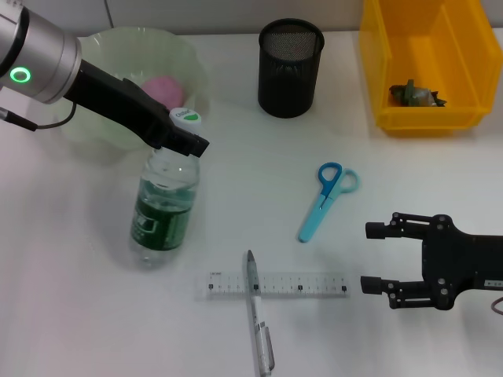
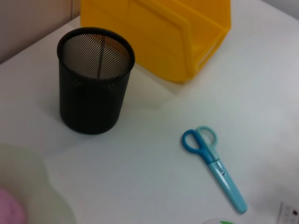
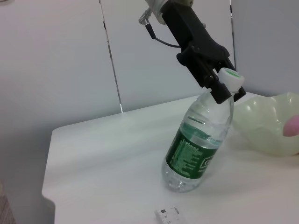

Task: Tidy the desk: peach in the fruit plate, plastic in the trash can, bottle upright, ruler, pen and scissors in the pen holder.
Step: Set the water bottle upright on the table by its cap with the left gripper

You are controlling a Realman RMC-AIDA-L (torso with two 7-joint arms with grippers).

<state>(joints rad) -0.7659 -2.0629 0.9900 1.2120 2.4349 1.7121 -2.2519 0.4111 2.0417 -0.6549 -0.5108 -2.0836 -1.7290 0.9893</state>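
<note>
My left gripper is shut on the neck of a clear water bottle with a green label, just under its white cap. The bottle leans slightly, its base on the table. A pink peach lies in the pale green fruit plate behind it. Blue scissors lie flat in the middle. A clear ruler lies near the front with a silver pen across it. The black mesh pen holder stands at the back. My right gripper hangs open right of the ruler.
A yellow bin stands at the back right, serving as the trash can, with crumpled plastic inside. The pen holder and the scissors also show in the left wrist view.
</note>
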